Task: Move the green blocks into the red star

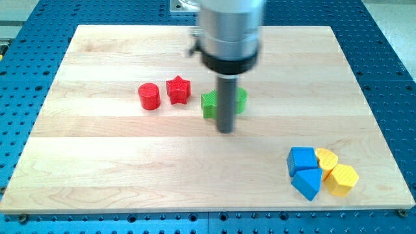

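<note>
My tip (225, 130) rests on the wooden board (97, 169), just at 6 o'clock of the gap between two green blocks. There is no gripper on this rig, only the rod, so no jaw state applies. Green block (209, 104), star-shaped, shows at the rod's 9 o'clock; second green block (241, 99) shows at its 3 o'clock, shape partly hidden by the rod. Red star (178, 90) sits near the first green block, at its 10 o'clock, apart from it. Red cylinder (149, 96) lies just at 9 o'clock of the star. Blue blocks (303, 170) and yellow blocks (336, 172) cluster at the board's 4 o'clock corner.
</note>
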You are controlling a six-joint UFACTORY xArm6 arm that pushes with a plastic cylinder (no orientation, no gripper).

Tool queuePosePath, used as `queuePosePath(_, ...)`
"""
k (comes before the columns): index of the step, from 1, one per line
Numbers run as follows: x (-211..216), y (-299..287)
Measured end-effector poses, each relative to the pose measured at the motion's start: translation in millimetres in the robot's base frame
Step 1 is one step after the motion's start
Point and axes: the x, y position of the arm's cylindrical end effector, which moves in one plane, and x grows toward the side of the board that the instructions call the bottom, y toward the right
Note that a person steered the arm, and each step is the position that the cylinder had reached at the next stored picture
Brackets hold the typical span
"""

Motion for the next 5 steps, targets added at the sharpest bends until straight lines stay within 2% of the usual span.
queuePosePath(1,-25,-14)
queuePosePath(2,-32,-79)
queuePosePath(3,-22,-63)
queuePosePath(4,-29,26)
queuePosePath(5,-59,26)
